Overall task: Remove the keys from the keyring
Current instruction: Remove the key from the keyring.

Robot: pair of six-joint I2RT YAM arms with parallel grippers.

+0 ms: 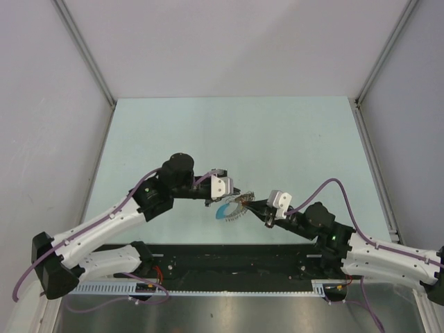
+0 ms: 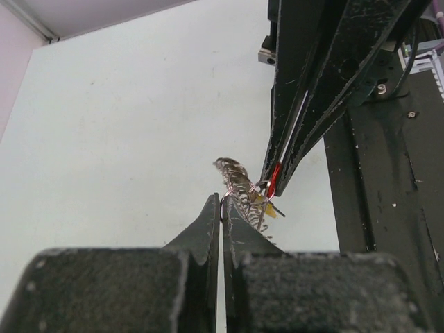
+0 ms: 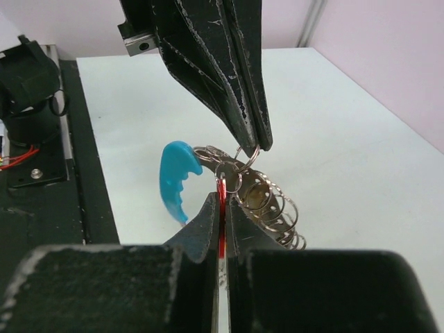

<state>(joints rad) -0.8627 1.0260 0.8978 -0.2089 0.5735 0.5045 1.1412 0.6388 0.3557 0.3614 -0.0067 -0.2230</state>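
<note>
Pinching keyring (image 3: 270, 201) from both sides.
Clamped tight on it w/ L gripper (image 2: 222, 205), on red key (image 2: 275, 177) w/ R gripper (image 3: 222, 201).

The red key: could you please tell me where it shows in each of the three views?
Top external: too small to make out, lost within the keyring, just below centre.
Left wrist: right of centre, the key is a red sliver pinched by the right gripper.
Right wrist: lower centre, red between that gripper's own tips.
Shared landmark: the keyring's silvery coil, in all three.
</note>
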